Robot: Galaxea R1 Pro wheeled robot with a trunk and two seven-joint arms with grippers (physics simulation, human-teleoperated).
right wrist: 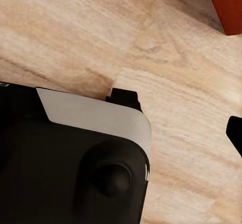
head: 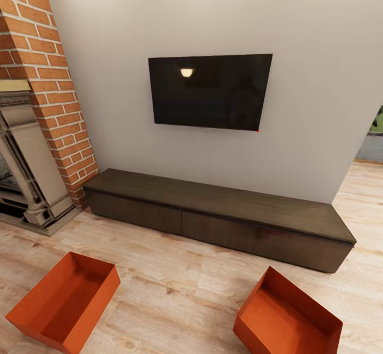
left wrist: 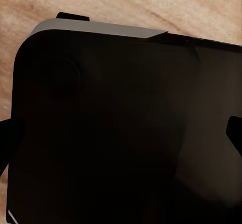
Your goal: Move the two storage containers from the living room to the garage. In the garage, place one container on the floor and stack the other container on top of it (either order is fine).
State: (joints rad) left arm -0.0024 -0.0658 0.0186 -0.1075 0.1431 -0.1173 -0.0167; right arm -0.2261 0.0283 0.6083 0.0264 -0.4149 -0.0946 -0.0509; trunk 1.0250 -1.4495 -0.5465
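Two orange-red storage containers lie apart on the light wood-plank floor of the living room, in the head view. One container (head: 64, 309) is at the near left, the other (head: 287, 317) at the near right; both are lidless with nothing in them. A corner of one container (right wrist: 227, 4) shows at the edge of the right wrist view. My left gripper (left wrist: 121, 143) hangs over the robot's black base, open, its dark fingertips (left wrist: 235, 133) wide apart. My right gripper (right wrist: 121, 143) is held above the base and the plank floor; one fingertip (right wrist: 235, 133) shows, set wide, holding nothing.
A long low dark-wood bench (head: 223, 210) runs along the white wall behind the containers, under a black wall TV (head: 210, 91). A red-brick fireplace (head: 48, 77) stands at the left. An opening (head: 372, 141) shows at the far right. Bare floor lies between the two containers.
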